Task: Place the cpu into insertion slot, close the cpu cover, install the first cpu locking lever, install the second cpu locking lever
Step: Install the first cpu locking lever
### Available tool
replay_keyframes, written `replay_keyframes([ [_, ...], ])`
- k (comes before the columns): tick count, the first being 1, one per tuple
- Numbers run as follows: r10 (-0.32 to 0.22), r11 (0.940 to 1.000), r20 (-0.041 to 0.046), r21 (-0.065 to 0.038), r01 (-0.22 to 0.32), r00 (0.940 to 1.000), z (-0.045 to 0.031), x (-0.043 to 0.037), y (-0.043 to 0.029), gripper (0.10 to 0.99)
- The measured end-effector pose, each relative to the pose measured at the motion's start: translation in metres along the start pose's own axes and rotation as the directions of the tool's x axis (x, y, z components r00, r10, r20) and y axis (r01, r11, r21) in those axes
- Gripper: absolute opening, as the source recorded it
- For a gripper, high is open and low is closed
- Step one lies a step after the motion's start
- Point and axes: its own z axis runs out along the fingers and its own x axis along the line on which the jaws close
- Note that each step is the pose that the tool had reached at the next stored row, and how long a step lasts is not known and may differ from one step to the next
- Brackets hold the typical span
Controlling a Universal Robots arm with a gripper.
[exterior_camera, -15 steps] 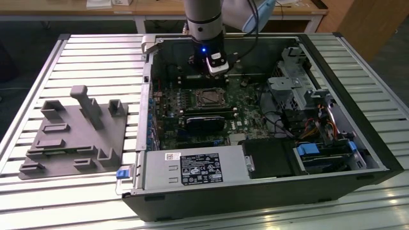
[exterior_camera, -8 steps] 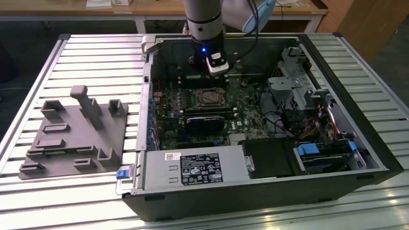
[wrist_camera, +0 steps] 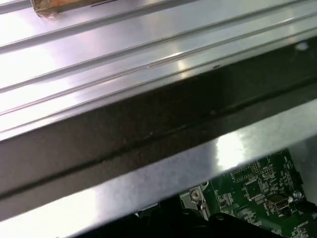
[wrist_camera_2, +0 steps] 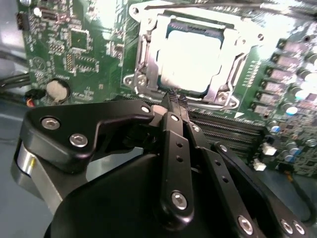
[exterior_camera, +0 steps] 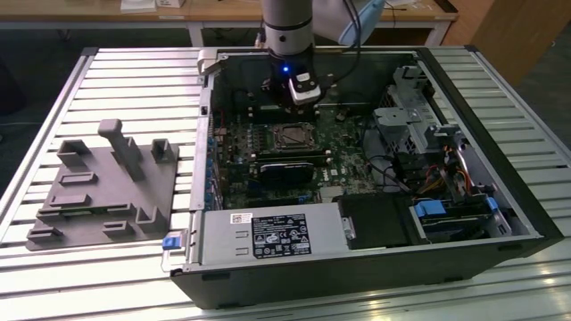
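In the exterior view my gripper (exterior_camera: 304, 94) hangs inside the open computer case, just behind the insertion slot (exterior_camera: 293, 136) on the green motherboard (exterior_camera: 344, 144). The second wrist view has the gripper (wrist_camera_2: 174, 97) a little above the board, beside the socket's edge. Its black fingers (wrist_camera_2: 171, 134) are pressed together with nothing between them. The cpu (wrist_camera_2: 190, 62) lies in the socket with its pale metal top showing. The cpu cover (wrist_camera_2: 148, 52), a silvery frame, lies flat around it. A thin metal lever rod (wrist_camera_2: 208, 5) runs along the socket's far side.
A black graphics card (exterior_camera: 290, 167) sits just in front of the socket, with memory slots (wrist_camera_2: 233, 131) close to my fingers. The power supply (exterior_camera: 267, 235), drive cage (exterior_camera: 415, 124) and case wall (wrist_camera: 148, 129) ring the board. A grey fixture block (exterior_camera: 98, 187) lies on the slatted table (exterior_camera: 134, 80).
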Motion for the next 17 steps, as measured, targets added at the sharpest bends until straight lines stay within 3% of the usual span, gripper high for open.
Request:
replay_keyframes([
  [3,-0.003,0.9994,-0.0122,0.033,0.003,0.9999,0.0002,-0.0019,0.0003,0.106],
  [6,-0.005,0.9987,-0.0112,0.051,0.005,0.9999,0.0002,-0.0029,-0.0017,0.106],
  [13,-0.006,0.998,-0.0071,0.062,0.006,1.0,0.0001,-0.0076,-0.0137,0.106],
  [17,-0.006,0.998,-0.0067,0.063,0.006,1.0,-0.0001,-0.011,-0.0226,0.106],
])
